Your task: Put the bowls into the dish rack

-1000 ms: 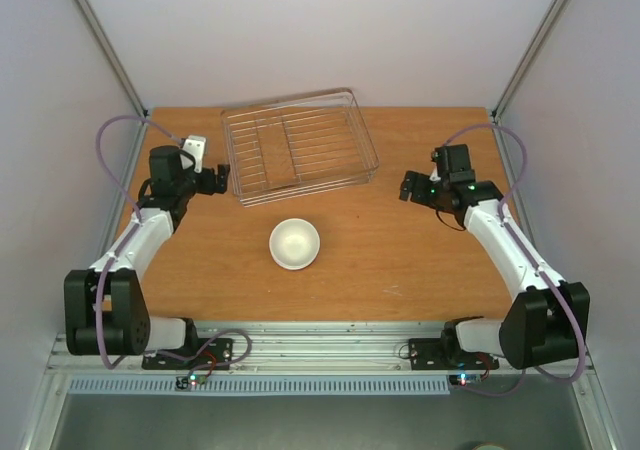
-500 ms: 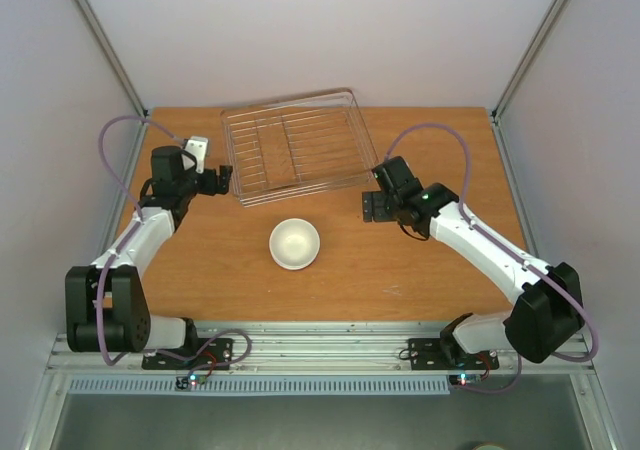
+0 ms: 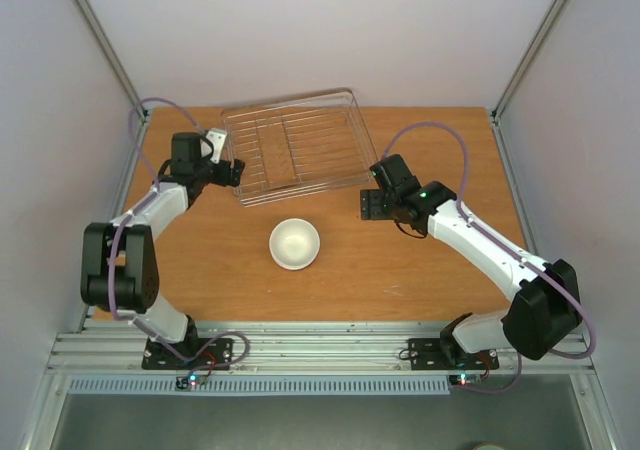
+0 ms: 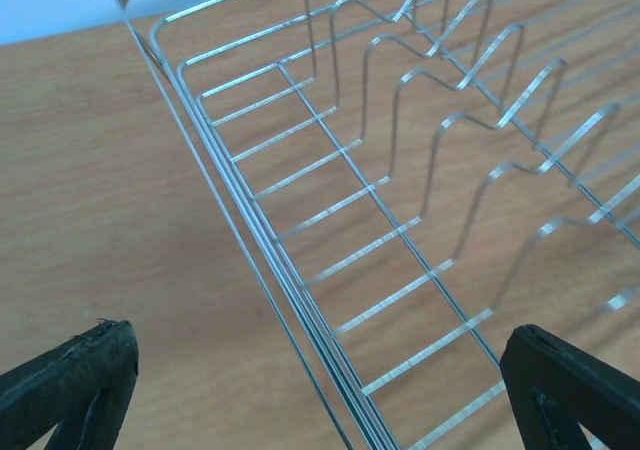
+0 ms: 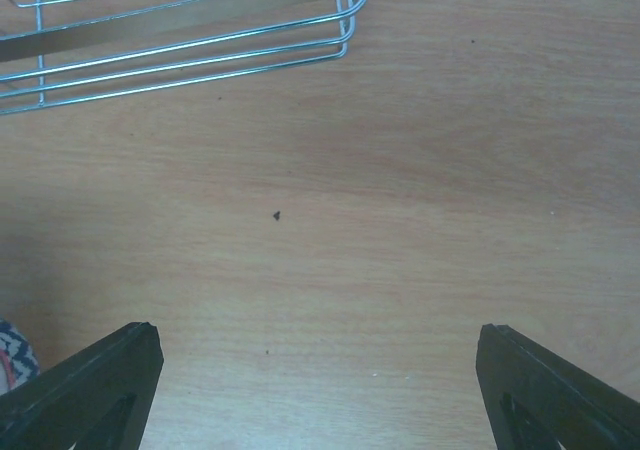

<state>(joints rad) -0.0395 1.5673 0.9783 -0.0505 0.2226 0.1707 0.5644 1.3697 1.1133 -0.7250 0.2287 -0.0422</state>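
One bowl (image 3: 294,243), white inside, sits upright on the wooden table in front of the dish rack (image 3: 298,157), a silver wire basket holding nothing. My left gripper (image 3: 229,173) is open at the rack's left side; in the left wrist view (image 4: 320,395) its fingers straddle the rack's side rim (image 4: 250,240). My right gripper (image 3: 366,205) is open and empty, well above bare wood by the rack's front right corner (image 5: 345,10). In the right wrist view (image 5: 320,385) a patterned sliver of the bowl's outside (image 5: 12,358) shows at the left edge.
The table (image 3: 420,270) is walled by white panels at the back and sides. Metal frame posts (image 3: 110,60) stand at the back corners. Purple cables loop above both arms.
My right arm swung left from the table's right side to the rack's front right corner, then held. My left gripper moved down and right to the rack's left rim.
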